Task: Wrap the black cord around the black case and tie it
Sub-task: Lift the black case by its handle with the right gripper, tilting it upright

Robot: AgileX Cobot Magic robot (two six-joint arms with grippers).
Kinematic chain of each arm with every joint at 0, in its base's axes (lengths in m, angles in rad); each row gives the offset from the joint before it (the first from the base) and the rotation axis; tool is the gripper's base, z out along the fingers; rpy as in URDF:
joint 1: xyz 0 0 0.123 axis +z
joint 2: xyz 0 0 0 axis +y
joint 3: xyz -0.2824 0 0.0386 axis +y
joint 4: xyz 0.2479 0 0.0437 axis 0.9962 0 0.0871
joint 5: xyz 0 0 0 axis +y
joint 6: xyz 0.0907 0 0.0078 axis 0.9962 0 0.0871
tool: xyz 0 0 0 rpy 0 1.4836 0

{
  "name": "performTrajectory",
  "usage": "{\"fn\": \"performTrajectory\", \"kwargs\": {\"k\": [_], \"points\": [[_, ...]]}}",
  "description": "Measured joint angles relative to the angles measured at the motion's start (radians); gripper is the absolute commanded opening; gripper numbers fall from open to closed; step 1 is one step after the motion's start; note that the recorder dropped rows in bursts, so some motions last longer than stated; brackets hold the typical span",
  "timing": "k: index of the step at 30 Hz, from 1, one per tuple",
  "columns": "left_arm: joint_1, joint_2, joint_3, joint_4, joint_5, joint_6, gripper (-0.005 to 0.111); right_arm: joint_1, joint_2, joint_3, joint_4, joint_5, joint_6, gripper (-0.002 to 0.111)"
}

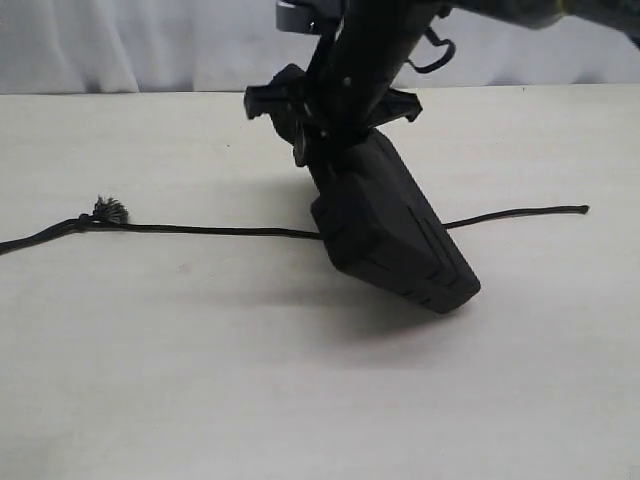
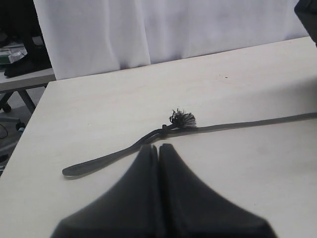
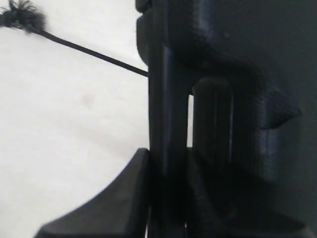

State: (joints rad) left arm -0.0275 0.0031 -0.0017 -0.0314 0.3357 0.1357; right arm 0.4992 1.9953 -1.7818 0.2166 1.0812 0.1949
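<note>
Exterior view: right gripper (image 1: 335,125) clamps case (image 1: 395,235), tilted, mid-frame over cord (image 1: 200,230) stretched left-to-right. Left gripper (image 2: 157,148) closed, empty, beside cord. Step: positioning case. Next, likely: left must open, take cord end.

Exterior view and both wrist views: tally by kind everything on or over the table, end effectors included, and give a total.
black cord: 1
black case: 1
End effectors: 2 (left end effector shut and empty; right end effector gripping the tilted case)
Total: 4
</note>
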Motion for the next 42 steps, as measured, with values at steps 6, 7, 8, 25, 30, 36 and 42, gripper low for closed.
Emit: {"fn": "performTrajectory", "kwargs": {"k": [6, 7, 8, 25, 30, 36, 42], "points": [[0.0, 0.0, 0.0, 0.0, 0.0, 0.0, 0.0, -0.161, -0.009, 0.004, 0.329, 0.062, -0.209, 0.004], [0.0, 0.0, 0.0, 0.0, 0.0, 0.0, 0.0, -0.179, -0.009, 0.006, 0.363, 0.063, -0.222, 0.004], [0.0, 0.0, 0.0, 0.0, 0.0, 0.0, 0.0, -0.197, -0.009, 0.014, 0.398, 0.063, -0.237, 0.004], [0.0, 0.0, 0.0, 0.0, 0.0, 0.0, 0.0, -0.478, -0.042, 0.292, 0.881, 0.048, -0.599, 0.004], [0.0, 0.0, 0.0, 0.0, 0.0, 0.0, 0.0, -0.478, -0.05, 0.261, 0.802, 0.041, -0.579, 0.007], [0.0, 0.0, 0.0, 0.0, 0.0, 0.0, 0.0, -0.478, -0.059, 0.208, 0.673, 0.036, -0.523, 0.019], [0.0, 0.0, 0.0, 0.0, 0.0, 0.0, 0.0, -0.478, -0.067, 0.199, 0.628, 0.024, -0.509, 0.019]]}}
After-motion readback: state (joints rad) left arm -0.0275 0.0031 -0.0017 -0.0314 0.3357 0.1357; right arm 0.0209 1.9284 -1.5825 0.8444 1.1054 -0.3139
